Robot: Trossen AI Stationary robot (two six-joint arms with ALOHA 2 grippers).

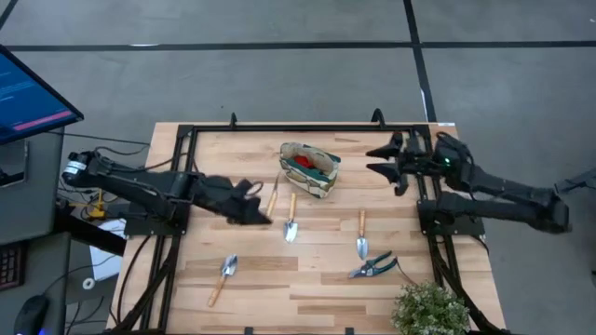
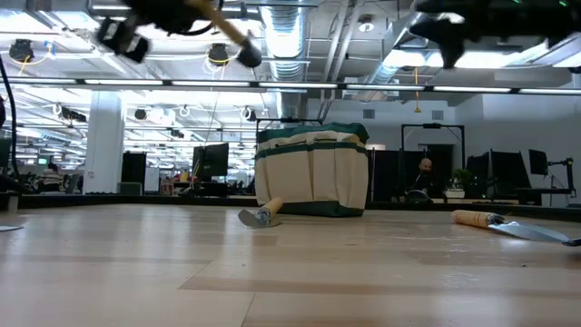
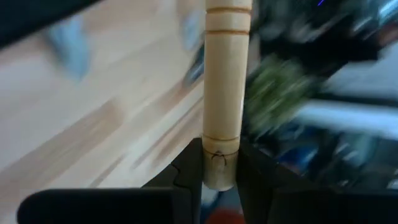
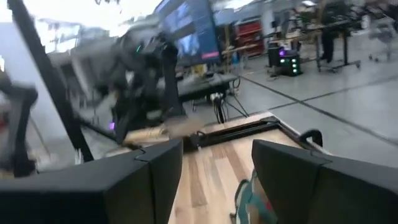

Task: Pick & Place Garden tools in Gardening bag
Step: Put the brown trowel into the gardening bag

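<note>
Left arm: extends from the left side of the table (image 1: 205, 279) toward its middle, forearm roughly level, raised above the surface. Left gripper (image 1: 253, 212): 2 dark fingers (image 3: 186, 171) clamped on the end of a wooden trowel handle (image 3: 227, 93), which projects forward between them; seen from table height, the gripper (image 2: 238, 45) hangs high over the table with the handle slanting downward.

Right arm: reaches from the right side of the table along its far right portion, elbow outboard. Right gripper (image 1: 384, 160): 2 fingers (image 4: 149, 177) spread apart, nothing between them, held well above the table.
</note>
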